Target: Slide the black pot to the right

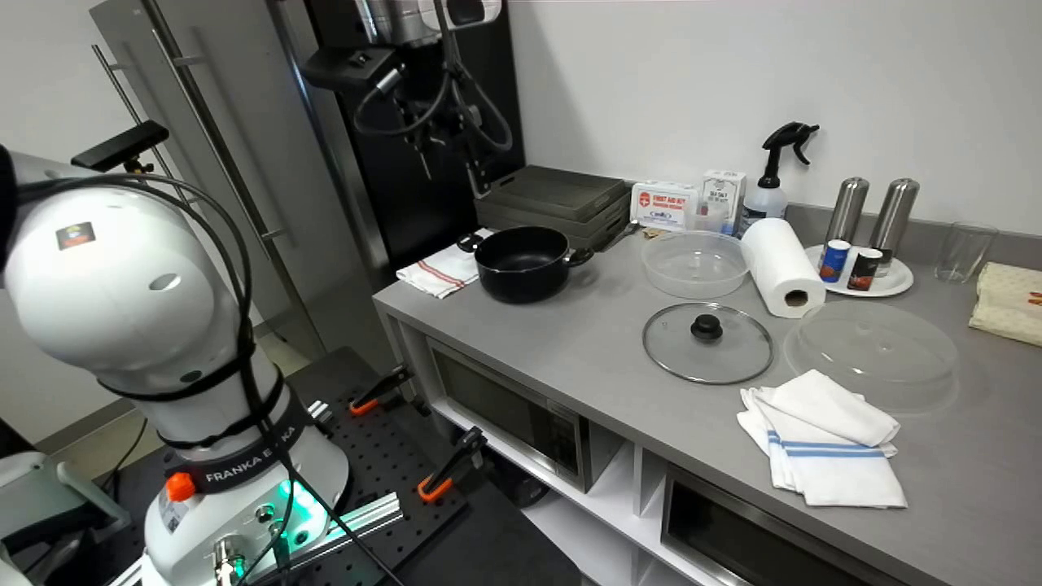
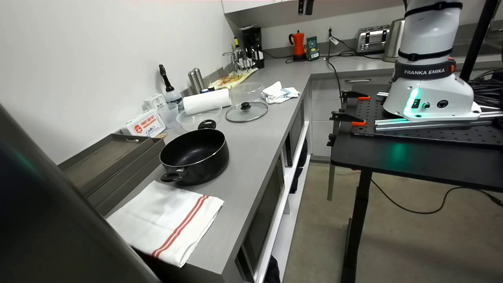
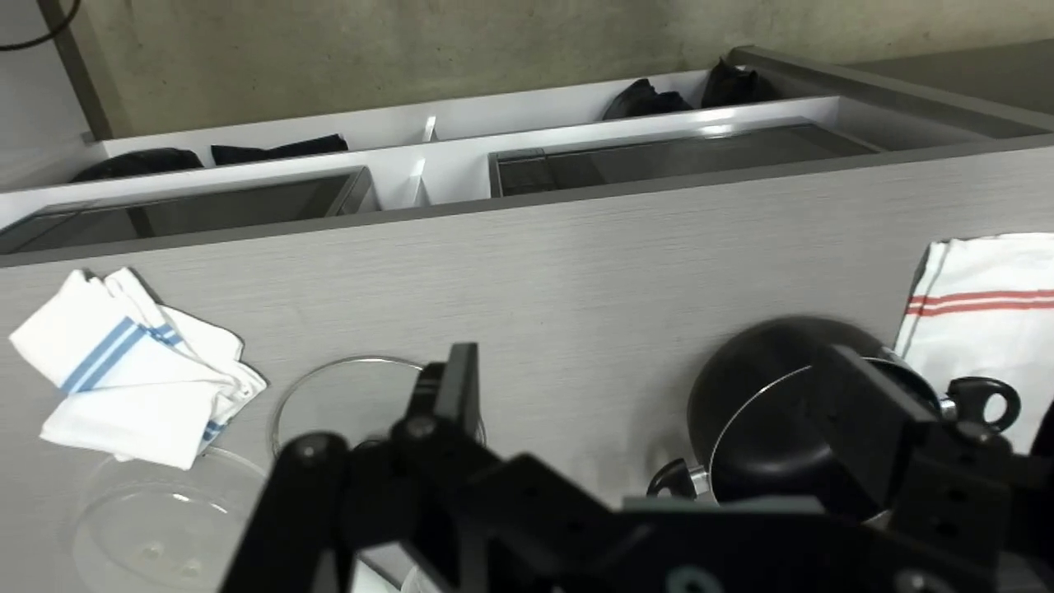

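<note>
In an exterior view I have the gripper (image 1: 453, 181) hanging in the air, at about eleven o'clock from the black pot (image 1: 523, 273), its jaws spread wide. The pot stands upright on the gray counter (image 1: 586, 342), the red-striped towel (image 1: 438, 270) at its nine o'clock and the glass lid (image 1: 707, 348) toward four.

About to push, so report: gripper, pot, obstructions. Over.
Gripper open, empty. Black pot upright on counter, untouched. Glass lid right of it in an exterior view; might block a long slide.
</note>
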